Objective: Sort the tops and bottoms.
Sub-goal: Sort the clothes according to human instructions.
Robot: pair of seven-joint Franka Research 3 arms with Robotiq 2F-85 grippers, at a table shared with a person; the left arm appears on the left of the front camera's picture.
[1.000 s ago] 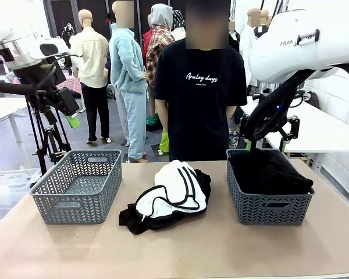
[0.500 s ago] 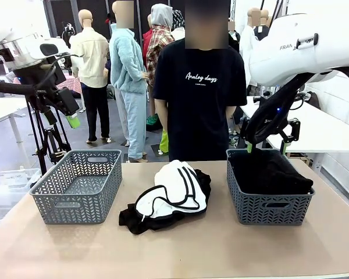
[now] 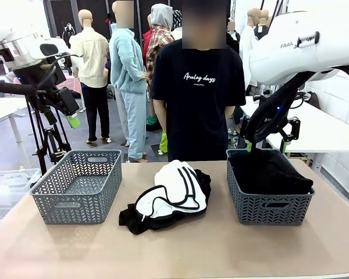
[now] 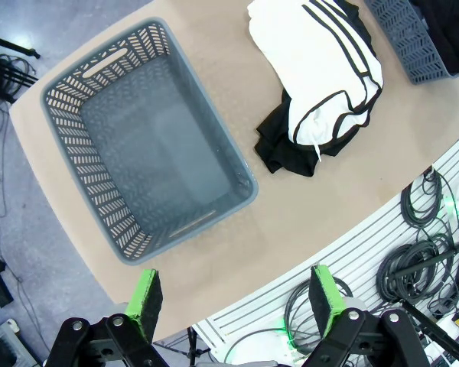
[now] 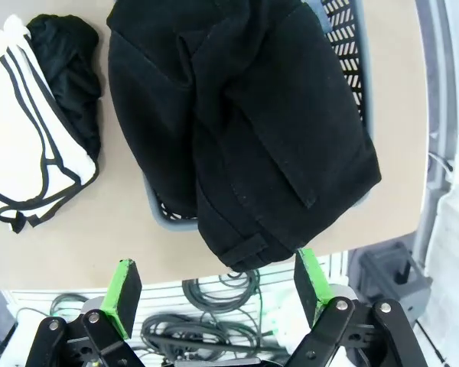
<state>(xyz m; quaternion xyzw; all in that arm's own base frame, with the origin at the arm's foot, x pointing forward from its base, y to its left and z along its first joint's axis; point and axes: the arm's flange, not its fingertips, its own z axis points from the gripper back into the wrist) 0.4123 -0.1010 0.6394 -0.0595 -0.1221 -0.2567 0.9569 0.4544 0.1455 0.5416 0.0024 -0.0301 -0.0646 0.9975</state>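
Counting across the table (image 3: 221, 250), there were two grey baskets, three garments and two grippers. The left basket (image 3: 75, 206) held nothing. The right basket (image 3: 270, 209) held one black garment (image 3: 270, 174), heaped above the rim and, in the right wrist view, spilling over one wall. Between the baskets lay a pile of two: a white garment (image 3: 174, 189) with black stripes on top of a second black garment (image 3: 136, 220).

The pile's long axis ran on a slant, from the near left, just beside the left basket, toward the far right. The stripes ran across that line, and the dark cloth poked out at both ends.

The left gripper (image 4: 233, 294) hung high over the left basket and the table's edge, its fingers spread wide and grasping nothing. The right gripper (image 5: 214, 281) hovered above the right basket with its fingers likewise parted and bare, the heaped black cloth directly beneath them.

A person (image 3: 198, 99) in a black printed T-shirt stood at the far side, behind the pile.
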